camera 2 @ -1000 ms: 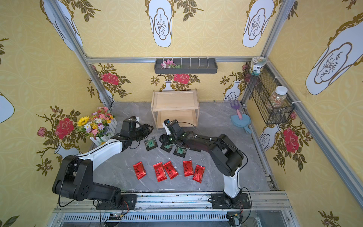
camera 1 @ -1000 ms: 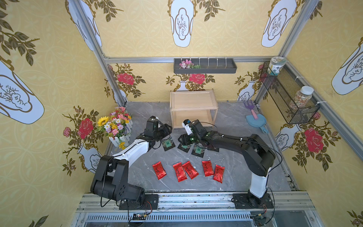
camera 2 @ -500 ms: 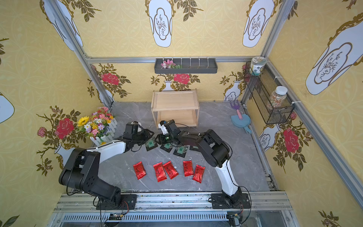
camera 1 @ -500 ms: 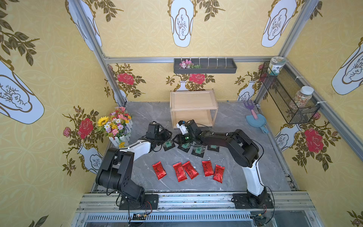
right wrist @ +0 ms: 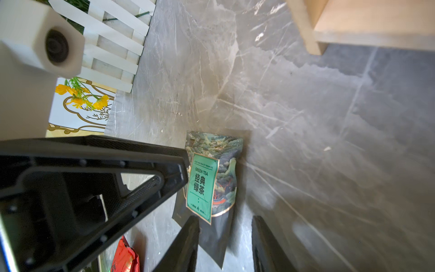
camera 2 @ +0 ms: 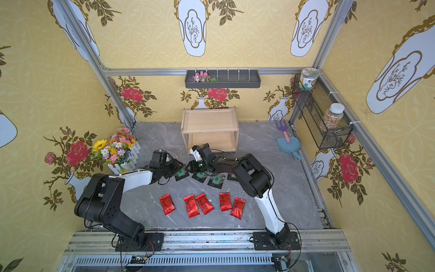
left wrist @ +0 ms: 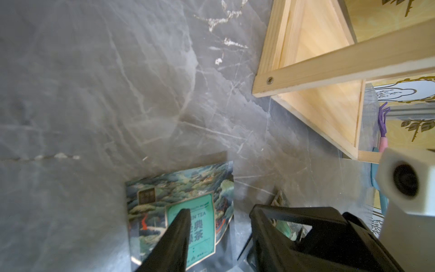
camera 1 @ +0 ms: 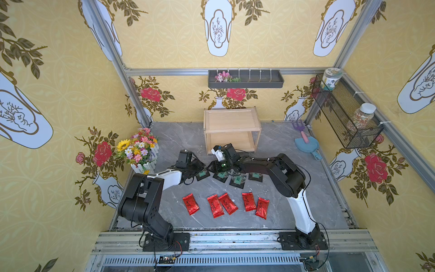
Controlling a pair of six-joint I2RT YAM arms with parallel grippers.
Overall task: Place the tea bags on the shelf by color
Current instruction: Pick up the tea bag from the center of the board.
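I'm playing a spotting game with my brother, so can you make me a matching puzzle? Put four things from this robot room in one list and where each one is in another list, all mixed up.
Things:
1. red packets
2. black sachets
3. flowers
4. jar of colourful bits

Places:
A. in the wire basket on the wall
B. in the row nearer the wooden shelf
C. in a white fence pot
D. in the row farther from the shelf

Right pairs: 1-D, 2-B, 3-C, 4-A.
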